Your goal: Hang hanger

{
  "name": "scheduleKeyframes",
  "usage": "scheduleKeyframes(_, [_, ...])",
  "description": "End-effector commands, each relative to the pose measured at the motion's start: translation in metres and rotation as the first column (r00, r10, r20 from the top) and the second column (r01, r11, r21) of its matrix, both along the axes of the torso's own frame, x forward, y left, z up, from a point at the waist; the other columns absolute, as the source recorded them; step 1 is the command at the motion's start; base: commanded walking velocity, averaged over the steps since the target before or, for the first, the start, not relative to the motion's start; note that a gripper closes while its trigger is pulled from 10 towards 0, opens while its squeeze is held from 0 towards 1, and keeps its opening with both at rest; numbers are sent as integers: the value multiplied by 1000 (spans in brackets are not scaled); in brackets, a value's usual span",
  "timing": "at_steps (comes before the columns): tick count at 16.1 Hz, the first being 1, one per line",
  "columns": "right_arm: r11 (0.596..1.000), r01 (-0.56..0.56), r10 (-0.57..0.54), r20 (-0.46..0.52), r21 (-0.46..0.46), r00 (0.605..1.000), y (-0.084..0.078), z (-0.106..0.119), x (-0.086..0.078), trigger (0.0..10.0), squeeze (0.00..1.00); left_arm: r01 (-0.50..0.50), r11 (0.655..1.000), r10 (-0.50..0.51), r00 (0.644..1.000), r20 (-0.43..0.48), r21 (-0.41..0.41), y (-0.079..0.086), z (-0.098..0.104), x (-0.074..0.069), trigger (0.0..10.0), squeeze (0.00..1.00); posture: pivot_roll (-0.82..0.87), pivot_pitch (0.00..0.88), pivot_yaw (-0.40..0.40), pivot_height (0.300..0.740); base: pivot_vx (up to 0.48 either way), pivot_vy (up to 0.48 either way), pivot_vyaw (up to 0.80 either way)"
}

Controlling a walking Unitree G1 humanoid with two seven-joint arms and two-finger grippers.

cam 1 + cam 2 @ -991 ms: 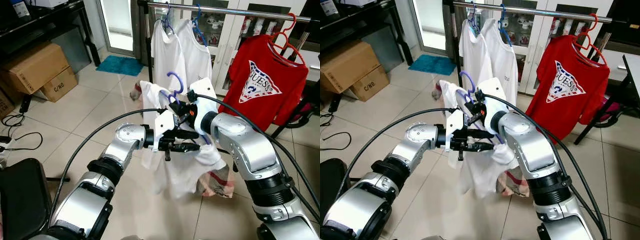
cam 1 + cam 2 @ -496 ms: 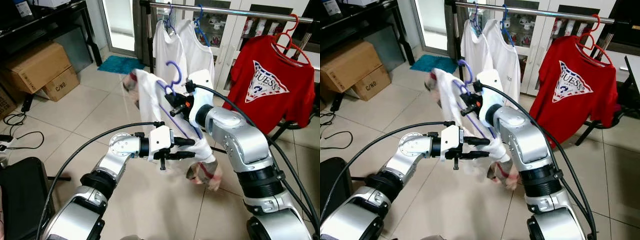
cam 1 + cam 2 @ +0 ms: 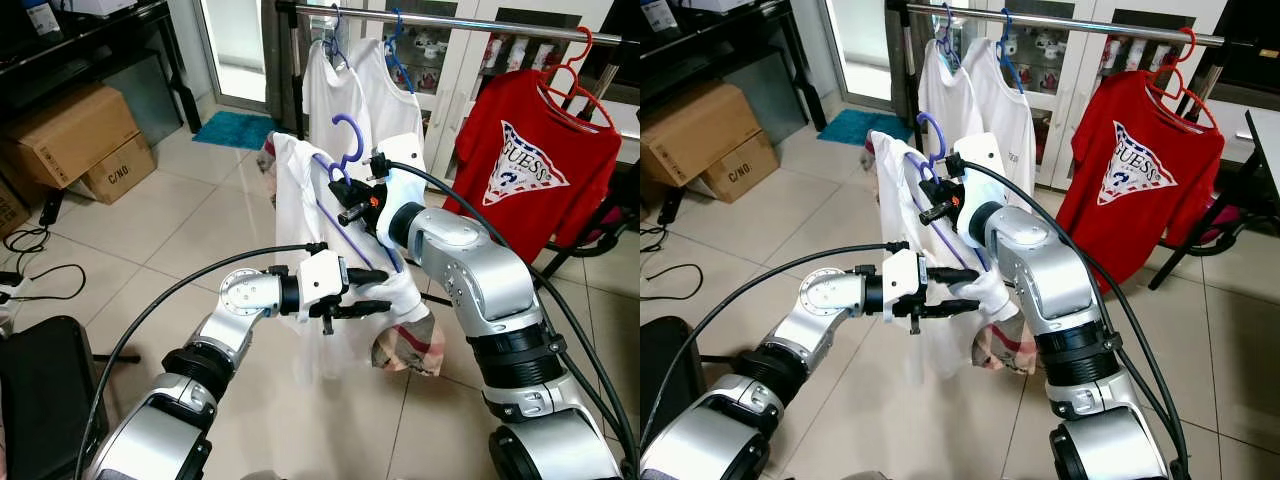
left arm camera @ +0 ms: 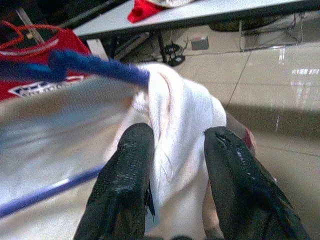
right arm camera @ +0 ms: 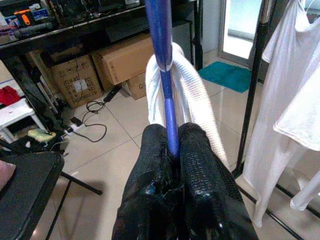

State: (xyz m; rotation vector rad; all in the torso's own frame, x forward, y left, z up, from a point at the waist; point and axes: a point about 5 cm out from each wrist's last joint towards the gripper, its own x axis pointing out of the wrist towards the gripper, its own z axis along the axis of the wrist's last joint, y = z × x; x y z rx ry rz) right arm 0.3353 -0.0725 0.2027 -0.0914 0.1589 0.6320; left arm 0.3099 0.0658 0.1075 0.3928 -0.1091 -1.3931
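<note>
One blue plastic hanger (image 3: 345, 165) carried a white T-shirt (image 3: 305, 215), and the pair was held up in the air in front of the robot, short of the clothes rail (image 3: 470, 22). The hanger's hook curled upward above the shirt's collar, and one blue arm of it ran diagonally down through the fabric toward the lower hem. The shirt hung loosely and bunched, with a patch of tan plaid lining (image 3: 410, 350) showing at its lowest corner.

The right gripper (image 5: 172, 150) was clamped on the hanger's blue stem, its two black fingers pressed together around the thin bar just below where the white collar wrapped over it. In the head views this gripper (image 3: 345, 207) sat just under the hook.

The left gripper (image 3: 372, 292) was lower, at the bunched end of the shirt. Its fingers (image 4: 125, 170) were parted, with a fold of white cloth lying between them beside the hanger's blue end; whether they pinched the cloth could not be told.

On the rail behind hung two white shirts (image 3: 350, 95) on blue hangers and a red T-shirt (image 3: 530, 160) on a red hanger (image 3: 572, 62). Cardboard boxes (image 3: 75, 140) stood on the tiled floor (image 3: 200, 230) to the robot's left, near a teal mat (image 3: 238, 130).
</note>
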Motion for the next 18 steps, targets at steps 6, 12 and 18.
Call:
scheduleKeyframes(6, [1000,-7,6,58,23,998,1,15,2,10000,0,-50,998,51,999,-11,35,-1,-4,6,0,0,-91,7,51,740,0,0,0])
scheduleKeyframes(12, [1000,-5,5,45,3,999,-1,10,2,10000,0,-12,1000,12,1000,-20,-3,-1,0,4,0,0,-90,4,52,740,0,0,0])
scheduleKeyframes(18, [995,69,-73,-56,-71,996,-21,-26,9,10000,0,-56,988,61,998,27,-144,12,15,-3,0,0,-84,5,48,740,0,0,0])
